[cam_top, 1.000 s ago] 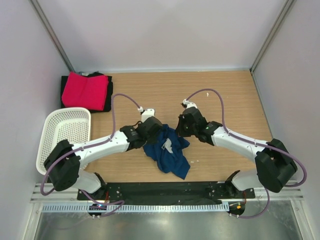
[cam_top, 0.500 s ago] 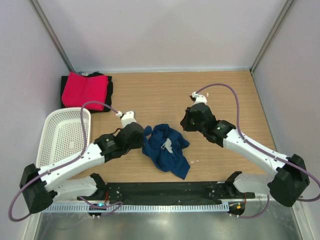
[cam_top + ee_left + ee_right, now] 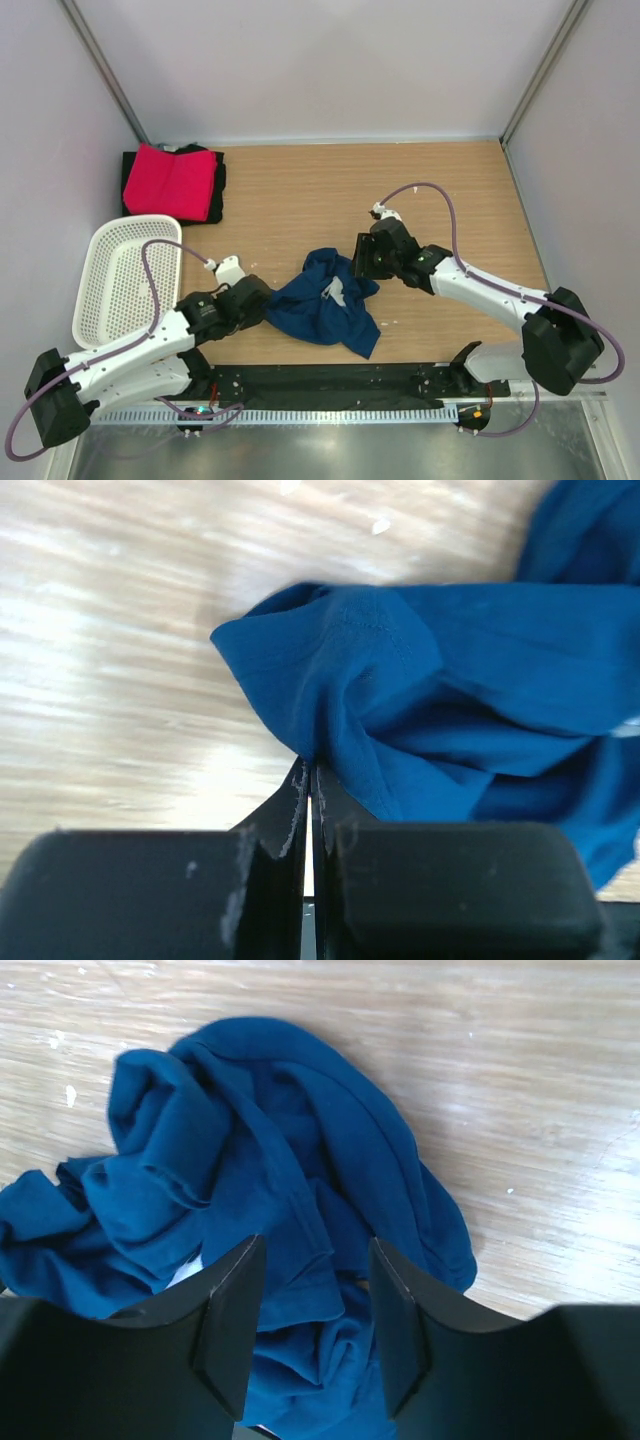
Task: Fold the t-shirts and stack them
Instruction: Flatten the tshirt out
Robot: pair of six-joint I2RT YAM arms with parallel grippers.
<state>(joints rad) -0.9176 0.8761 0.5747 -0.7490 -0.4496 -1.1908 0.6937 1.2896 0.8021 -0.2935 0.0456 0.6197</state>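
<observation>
A dark blue t-shirt [image 3: 325,308] lies crumpled on the wooden table, a bit of white print [image 3: 337,290] showing. My left gripper [image 3: 264,303] is at its left edge, shut on a pinched fold of the blue cloth [image 3: 330,680], which meets the fingertips [image 3: 298,785]. Over the shirt's upper right part my right gripper [image 3: 360,262] is open, with the blue shirt [image 3: 250,1140] bunched below and between its fingers [image 3: 235,1300] but not held. A folded pink-red t-shirt [image 3: 170,182] rests on a black t-shirt [image 3: 214,192] at the back left.
A white perforated basket [image 3: 125,280] stands at the left, close to my left arm. Grey walls close in the table on three sides. The arms' black base rail [image 3: 330,380] runs along the near edge.
My left gripper has drawn back toward the near left, pulling the blue shirt's edge with it. My right gripper has opened and moved back over the shirt's right side.
</observation>
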